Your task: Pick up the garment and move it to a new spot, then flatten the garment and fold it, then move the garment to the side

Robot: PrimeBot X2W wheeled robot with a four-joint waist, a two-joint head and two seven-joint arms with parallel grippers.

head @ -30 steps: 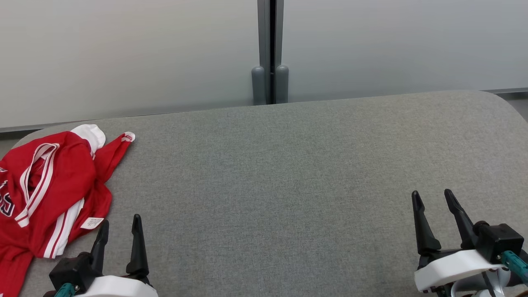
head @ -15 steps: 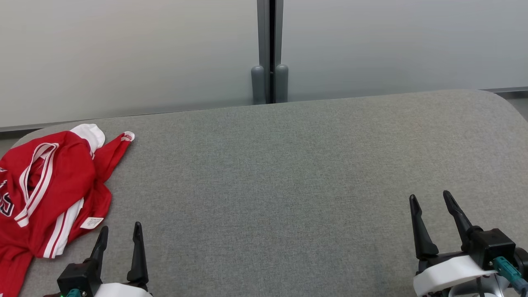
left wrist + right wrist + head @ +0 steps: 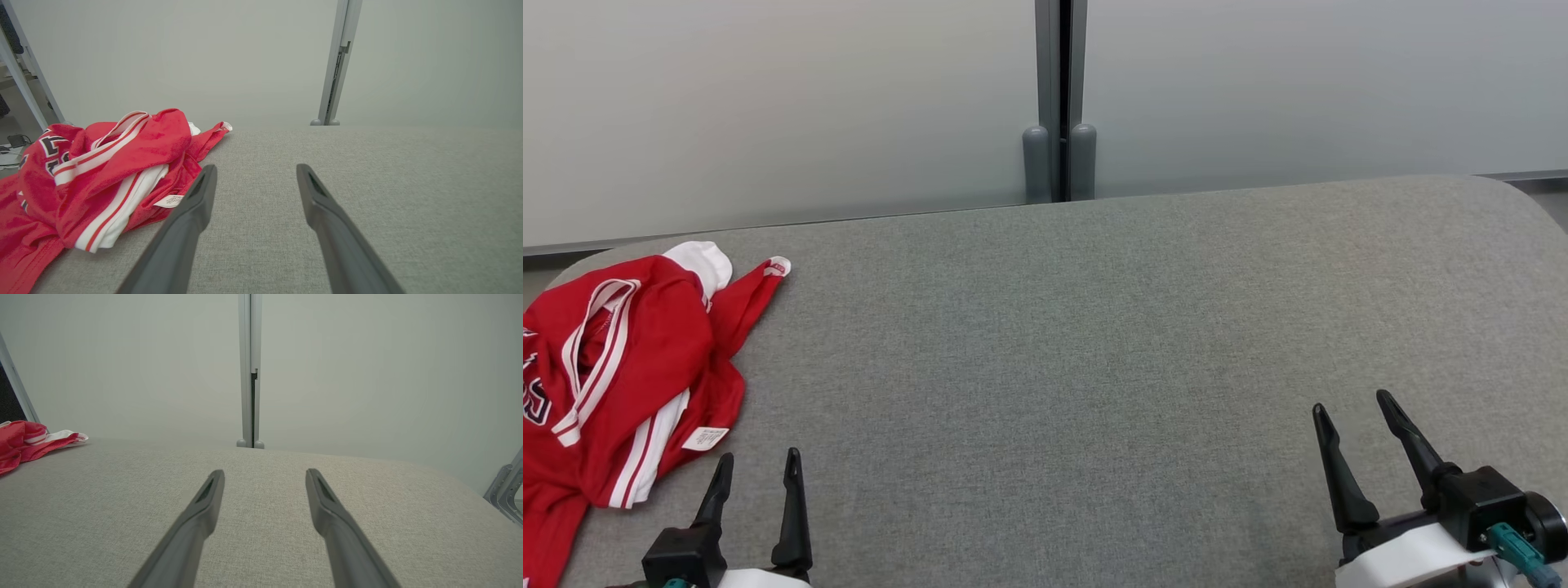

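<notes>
Garment [image 3: 621,367] crumpled at 9 o'clock edge of bench [image 3: 1094,327], untouched. Left end effector [image 3: 758,455] and right end effector [image 3: 1352,402] both wide, empty, drawn back slightly toward 6 o'clock. Pickup not begun; left nearest garment, likely reaches first.

The garment [image 3: 629,359] runs off the head view's left and bottom edges, so its full shape cannot be told. Its dark lettering is cut by the left edge and partly lost in folds. The print on its label [image 3: 705,438] is too small to read. The bottom edge cuts off the bodies of the left gripper [image 3: 758,459] and right gripper [image 3: 1349,402]. In the right wrist view, the right edge cuts a frame [image 3: 504,490].
</notes>
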